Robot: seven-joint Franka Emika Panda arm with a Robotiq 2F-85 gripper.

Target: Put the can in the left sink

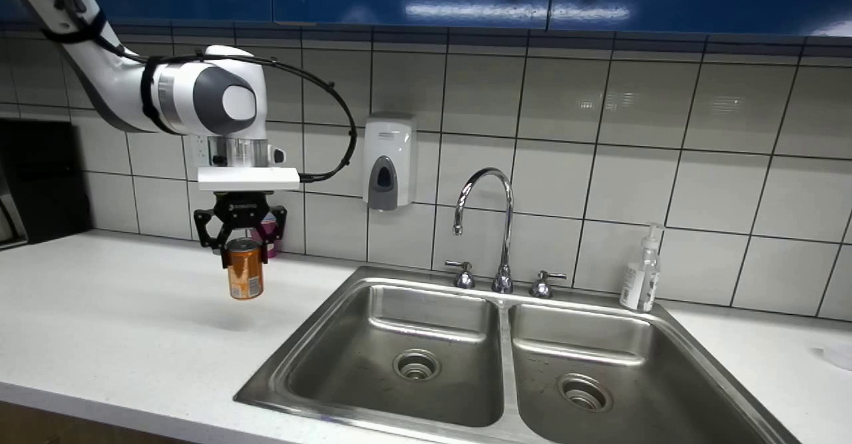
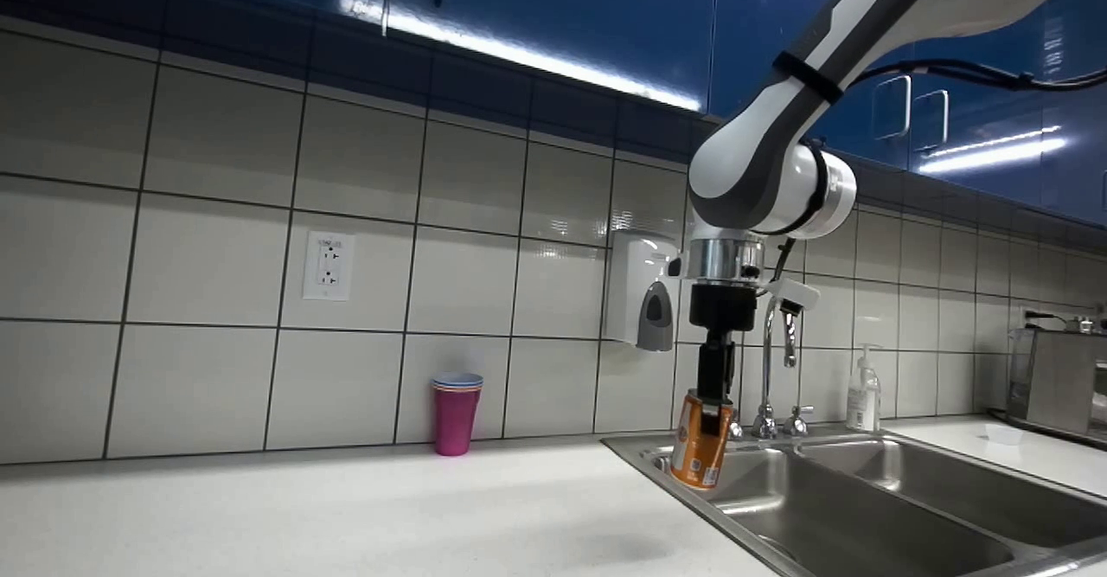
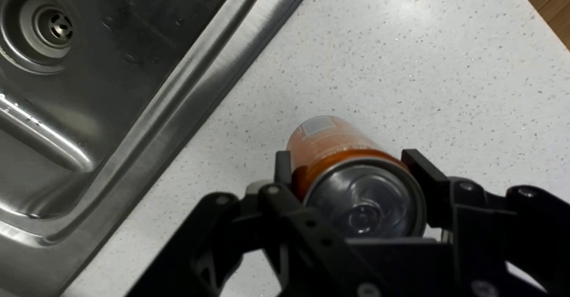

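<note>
The orange-brown can (image 1: 245, 279) with a silvery top is held between the two fingers of my gripper (image 1: 244, 257). The can also shows in an exterior view (image 2: 696, 460) and in the wrist view (image 3: 325, 139). It hangs nearly upright above the white counter, beside the sink, with a faint shadow below it. My gripper points down and its fingers press the can near its top; they also show in the wrist view (image 3: 349, 172). The left sink (image 1: 353, 374), a steel basin with a round drain, lies to the right of the can; it also shows in the wrist view (image 3: 133, 16).
The right basin (image 1: 639, 397) adjoins the left one. The faucet (image 1: 507, 231) rises behind the divider. A pink-purple cup (image 2: 455, 421) stands by the wall, partly behind my gripper in an exterior view. A soap bottle (image 1: 642, 274) and wall dispenser (image 1: 389, 161) are behind the sink.
</note>
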